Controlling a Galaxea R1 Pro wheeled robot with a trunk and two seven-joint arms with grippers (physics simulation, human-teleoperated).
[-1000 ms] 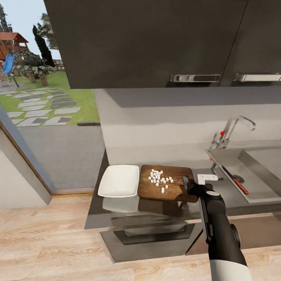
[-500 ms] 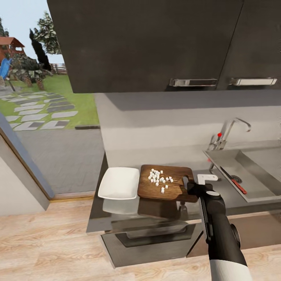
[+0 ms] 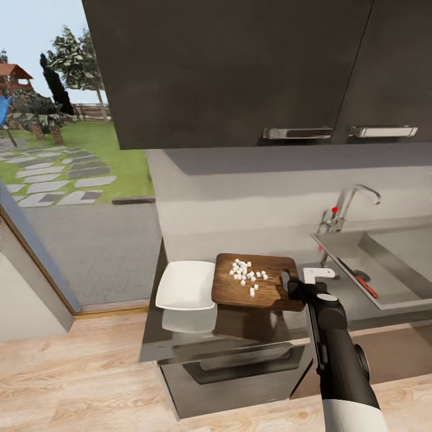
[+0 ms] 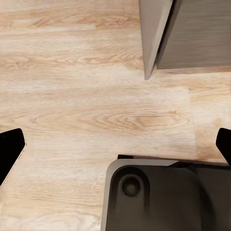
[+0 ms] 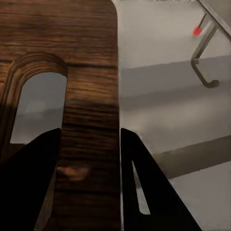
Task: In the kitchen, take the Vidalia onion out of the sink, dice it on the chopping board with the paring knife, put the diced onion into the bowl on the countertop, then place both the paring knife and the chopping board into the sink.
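The dark brown chopping board (image 3: 255,289) is held up above the grey countertop (image 3: 351,307) with several tiny white bits of diced Vidalia onion (image 3: 246,276) on it. My right gripper (image 3: 289,287) is shut on the board's right end beside its handle slot; in the right wrist view the gripper (image 5: 89,159) has one black finger (image 5: 29,187) on each side of the wooden strip. The white squarish bowl (image 3: 186,285) stands on the countertop at the board's left and holds nothing. The red-handled paring knife (image 3: 362,281) lies in the sink (image 3: 396,273). My left gripper (image 4: 115,144) hangs open over the floor.
The chrome tap (image 3: 353,205) with its red knob (image 3: 334,209) stands behind the sink. Dark wall cabinets (image 3: 240,72) hang low above the worktop. Grey lower cabinets (image 3: 240,372) stand below it, then pale wood floor (image 3: 72,384). A glass door to the garden is at the left.
The whole view has shifted a little, so the camera moved. My right gripper stays shut on the board's right end; the board has moved with it a little toward the bowl, and the bowl and knife keep their places.
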